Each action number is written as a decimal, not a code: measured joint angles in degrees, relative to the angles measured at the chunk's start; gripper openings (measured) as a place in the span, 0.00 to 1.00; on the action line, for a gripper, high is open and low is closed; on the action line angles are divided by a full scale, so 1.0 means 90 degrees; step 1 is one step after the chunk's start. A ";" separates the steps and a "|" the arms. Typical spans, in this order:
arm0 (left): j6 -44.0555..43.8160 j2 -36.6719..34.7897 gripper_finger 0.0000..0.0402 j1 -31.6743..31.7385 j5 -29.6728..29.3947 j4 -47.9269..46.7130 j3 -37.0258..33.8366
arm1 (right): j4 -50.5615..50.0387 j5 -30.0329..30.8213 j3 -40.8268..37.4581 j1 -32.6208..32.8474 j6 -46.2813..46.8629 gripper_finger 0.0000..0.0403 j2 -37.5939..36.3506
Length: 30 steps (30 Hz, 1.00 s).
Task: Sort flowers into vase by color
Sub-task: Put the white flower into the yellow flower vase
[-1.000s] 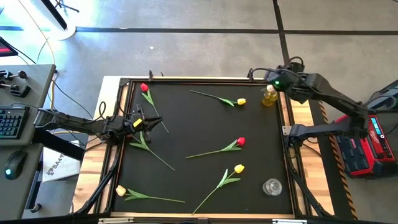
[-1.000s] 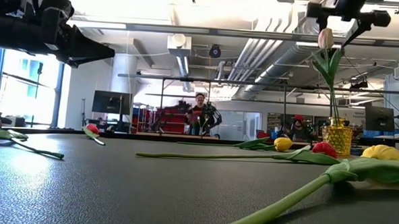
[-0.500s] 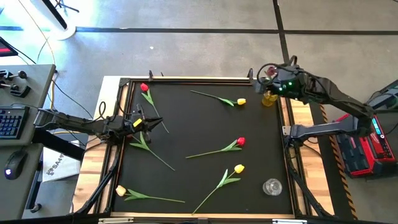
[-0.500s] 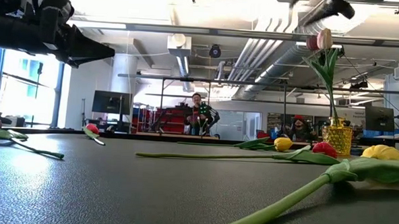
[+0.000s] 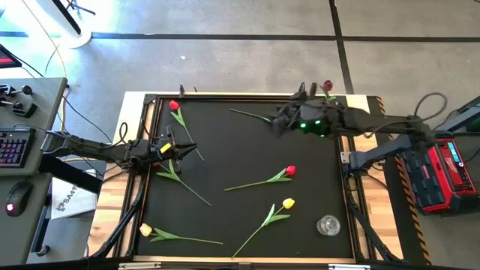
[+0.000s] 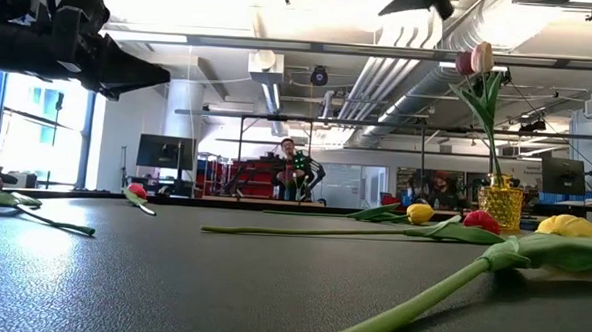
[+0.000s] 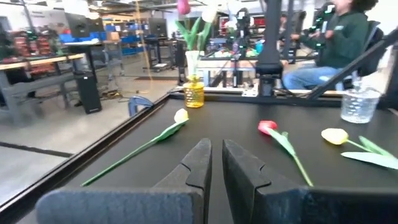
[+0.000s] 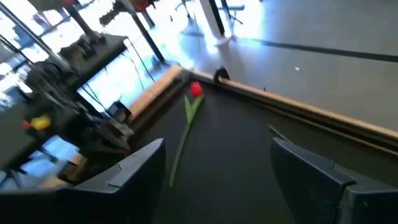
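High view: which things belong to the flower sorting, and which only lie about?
Job: red tulip, yellow tulip, cream tulip, yellow vase, clear glass, open right pincer.
Lying about: keyboard, mouse, red box.

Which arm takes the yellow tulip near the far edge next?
Probably right. The right gripper is open and hovering almost over the yellow tulip, near the amber vase. The left gripper is shut and sits across the mat at the left edge.
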 joint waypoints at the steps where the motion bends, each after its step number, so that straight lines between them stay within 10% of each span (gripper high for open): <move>1: -0.0130 0.0000 0.07 -0.0003 -0.0022 0.0002 0.0000 | -0.0019 0.0002 -0.0002 0.0036 0.0023 0.68 0.0122; 12: -0.1758 0.0003 0.09 0.0002 -0.2256 -0.0528 0.0047 | 0.0603 0.0356 -0.0004 0.0709 -0.0535 0.68 0.1389; 30: -0.1090 0.0279 0.15 -0.0439 0.2871 -0.0879 0.0325 | 0.1867 0.0878 -0.0009 0.1414 -0.0940 0.68 0.2996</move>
